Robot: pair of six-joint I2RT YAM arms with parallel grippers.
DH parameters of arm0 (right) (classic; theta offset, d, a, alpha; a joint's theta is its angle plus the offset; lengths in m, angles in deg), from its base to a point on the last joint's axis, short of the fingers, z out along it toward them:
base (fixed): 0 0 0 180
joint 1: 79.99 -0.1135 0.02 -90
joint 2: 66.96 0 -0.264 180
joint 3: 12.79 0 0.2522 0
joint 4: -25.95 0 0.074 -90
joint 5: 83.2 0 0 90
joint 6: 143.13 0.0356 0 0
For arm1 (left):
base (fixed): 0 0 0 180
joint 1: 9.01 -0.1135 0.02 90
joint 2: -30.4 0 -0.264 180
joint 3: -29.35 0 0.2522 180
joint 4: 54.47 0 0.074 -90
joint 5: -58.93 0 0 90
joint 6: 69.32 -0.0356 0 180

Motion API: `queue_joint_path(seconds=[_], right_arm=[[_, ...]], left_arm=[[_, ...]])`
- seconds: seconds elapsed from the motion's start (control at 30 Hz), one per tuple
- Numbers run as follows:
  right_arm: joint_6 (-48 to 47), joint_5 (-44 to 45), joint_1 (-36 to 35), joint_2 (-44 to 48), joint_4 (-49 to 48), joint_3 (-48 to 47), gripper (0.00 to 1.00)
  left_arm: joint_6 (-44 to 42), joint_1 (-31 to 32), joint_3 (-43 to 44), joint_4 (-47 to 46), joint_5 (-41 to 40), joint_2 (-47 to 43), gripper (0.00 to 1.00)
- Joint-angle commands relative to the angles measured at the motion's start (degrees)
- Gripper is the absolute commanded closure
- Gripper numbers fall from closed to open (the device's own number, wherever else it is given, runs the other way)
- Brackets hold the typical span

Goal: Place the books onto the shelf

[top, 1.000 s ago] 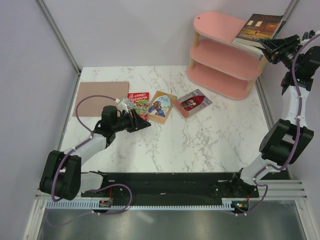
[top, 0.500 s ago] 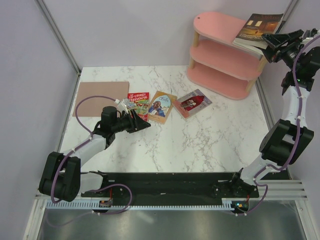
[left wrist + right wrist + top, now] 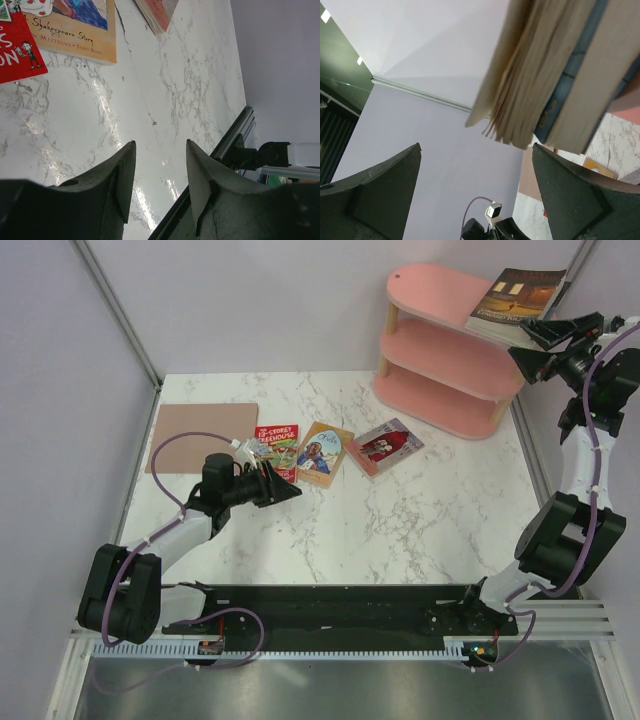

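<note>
Pink shelf (image 3: 440,335) stands at the table's (image 3: 400,530) back right. A stack of books (image 3: 522,295) lies on its top board, overhanging the right end. The right gripper (image 3: 522,342) is just beside the stack, fingers spread wide and gripping nothing. A red Treehouse book (image 3: 277,443), a tan Shakespeare book (image 3: 322,453) and a pink-grey book (image 3: 385,447) lie flat on the marble. The left gripper (image 3: 285,483) hovers near the red one, fingers apart, empty.

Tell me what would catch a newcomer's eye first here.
The pink shelf at the far right, with a stack of books hanging off its top board right by the open right gripper. Then three books lying in a row on the marble table, the left gripper open beside the red one.
</note>
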Motion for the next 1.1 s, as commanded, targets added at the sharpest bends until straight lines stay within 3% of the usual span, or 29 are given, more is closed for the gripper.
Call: queue_joint_path(seconds=[0.0, 0.17, 0.33, 0.4, 0.43, 0.53, 0.57, 0.6, 1.07], right_arm=[[-0.57, -1.31, 0.08, 2.44, 2.61, 4.28, 0.02], [-4.69, -1.41, -0.54, 4.98, 3.13, 7.01, 0.02], [-11.29, -0.09, -2.20, 6.05, 9.81, 3.95, 0.02], [-11.30, 0.18, -2.91, 5.96, 9.64, 3.24, 0.13], [-11.39, 0.35, -3.78, 5.96, 9.55, 2.54, 0.34], [-11.30, 1.40, -5.19, 5.08, 9.99, 1.13, 0.70], [-11.39, 1.67, -5.55, 4.21, 10.16, 0.69, 0.97], [-11.47, 2.02, -6.16, 3.68, 10.34, 0.16, 1.00], [-14.20, 8.26, -8.10, -3.62, 16.05, -9.42, 1.00]], left_arm=[[-2.25, 0.16, -0.75, -1.78, 1.42, -0.97, 0.49], [-2.34, 0.07, -1.19, -2.04, 1.51, -0.45, 0.49], [-2.34, 0.15, -1.11, -2.22, 1.68, 0.35, 0.50], [-2.34, 0.16, -1.11, -2.31, 1.68, 0.43, 0.49], [-2.25, 0.16, -1.19, -2.31, 1.60, 0.52, 0.49], [-2.25, 0.07, -1.28, -2.31, 1.59, 0.44, 0.50], [-2.25, 0.15, -1.28, -2.31, 1.68, 0.43, 0.50], [-2.25, 0.16, -1.28, -2.31, 1.77, 0.43, 0.50], [-2.34, 0.07, -1.72, -1.96, 1.42, -0.88, 0.50]])
